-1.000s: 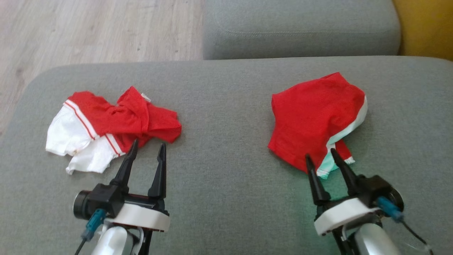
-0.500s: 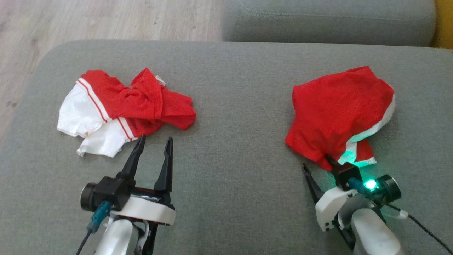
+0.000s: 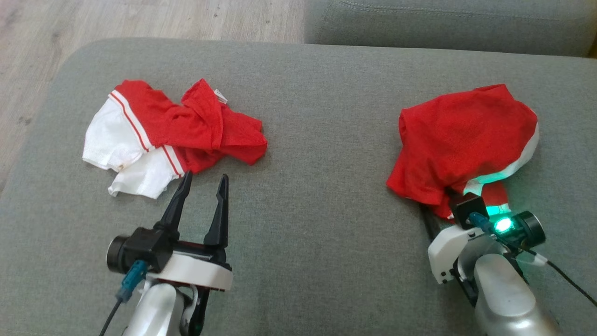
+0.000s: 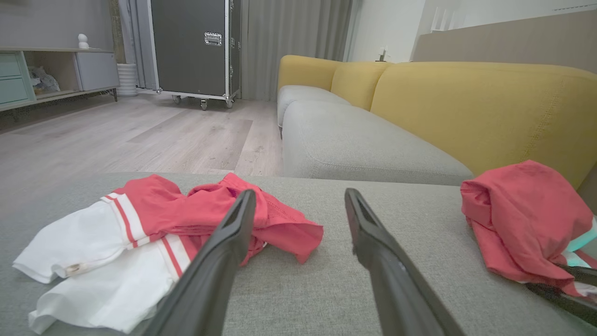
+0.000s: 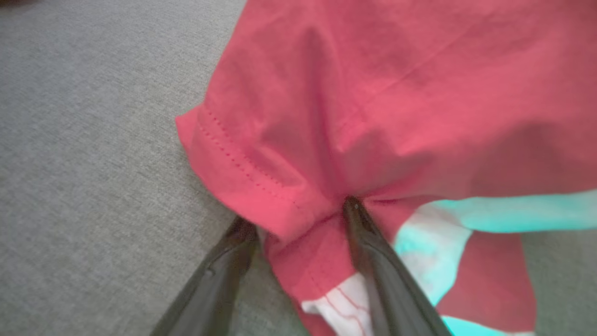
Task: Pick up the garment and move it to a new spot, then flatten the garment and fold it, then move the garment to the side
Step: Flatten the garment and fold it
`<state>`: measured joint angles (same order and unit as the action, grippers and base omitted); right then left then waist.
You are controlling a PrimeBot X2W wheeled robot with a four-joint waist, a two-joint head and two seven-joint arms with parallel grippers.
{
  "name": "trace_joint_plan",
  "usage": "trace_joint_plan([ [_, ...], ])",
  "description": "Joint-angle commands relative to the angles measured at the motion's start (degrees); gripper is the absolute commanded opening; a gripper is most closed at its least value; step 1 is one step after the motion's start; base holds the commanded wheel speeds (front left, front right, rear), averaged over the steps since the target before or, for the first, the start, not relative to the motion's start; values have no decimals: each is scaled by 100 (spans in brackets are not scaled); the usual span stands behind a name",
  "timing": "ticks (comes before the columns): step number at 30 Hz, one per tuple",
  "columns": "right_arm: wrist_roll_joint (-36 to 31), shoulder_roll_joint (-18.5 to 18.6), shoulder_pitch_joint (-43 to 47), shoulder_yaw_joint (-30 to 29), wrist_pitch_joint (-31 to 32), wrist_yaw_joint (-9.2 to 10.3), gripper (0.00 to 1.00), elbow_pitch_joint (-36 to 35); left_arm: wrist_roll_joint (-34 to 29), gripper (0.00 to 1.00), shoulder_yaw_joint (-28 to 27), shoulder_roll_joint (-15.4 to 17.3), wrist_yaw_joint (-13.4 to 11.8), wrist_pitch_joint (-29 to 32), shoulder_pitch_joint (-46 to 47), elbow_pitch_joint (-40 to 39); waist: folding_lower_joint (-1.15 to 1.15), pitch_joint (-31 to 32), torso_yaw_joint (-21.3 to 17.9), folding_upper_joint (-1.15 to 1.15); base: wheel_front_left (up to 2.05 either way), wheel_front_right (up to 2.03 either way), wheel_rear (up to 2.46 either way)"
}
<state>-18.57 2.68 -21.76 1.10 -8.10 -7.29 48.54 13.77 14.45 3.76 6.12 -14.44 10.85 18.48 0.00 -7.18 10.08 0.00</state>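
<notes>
It seemed no step was finished: the garment [image 3: 466, 135] lay crumpled on the sofa seat [image 3: 317, 140], right jaws spread around its near hem, not pinching; left jaws spread, idle.

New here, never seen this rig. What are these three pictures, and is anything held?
A two-armed robot; each arm ends in a two-fingered tool. One picture looks down from its head; the other two look along each wrist's fingers. On the grey sofa seat lie a crumpled red-and-white garment at its left and a red garment at its right. The left tool is open and empty beside the first. The right tool is open, fingers astride the red garment's hem; nothing is gripped yet.
</notes>
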Motion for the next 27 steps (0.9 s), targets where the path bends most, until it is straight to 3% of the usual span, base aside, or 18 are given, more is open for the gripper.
trace_joint_plan([
  [1,-49,20,-95,79,34,-20,0,22,-64,100,-244,13,40,-56,281,-142,0,1,1,0,0,0,0],
  [9,638,20,-319,526,-432,-20,0,22,-122,100,-329,-22,74,-56,208,-49,0,208,-50,0,0,0,0],
  [20,3520,20,-1351,2210,-622,-20,0,-1233,-142,100,-528,-48,96,-56,-142,-28,0,819,-103,0,0,0,0],
  [23,4289,20,-1722,2165,-645,-20,0,-1631,-146,100,-619,-51,98,-56,-273,-56,0,936,-156,0,0,0,0],
  [27,4930,20,-1975,1405,-665,-20,0,-1654,-177,100,-724,-53,96,-56,-409,-141,0,988,-253,0,0,0,0],
])
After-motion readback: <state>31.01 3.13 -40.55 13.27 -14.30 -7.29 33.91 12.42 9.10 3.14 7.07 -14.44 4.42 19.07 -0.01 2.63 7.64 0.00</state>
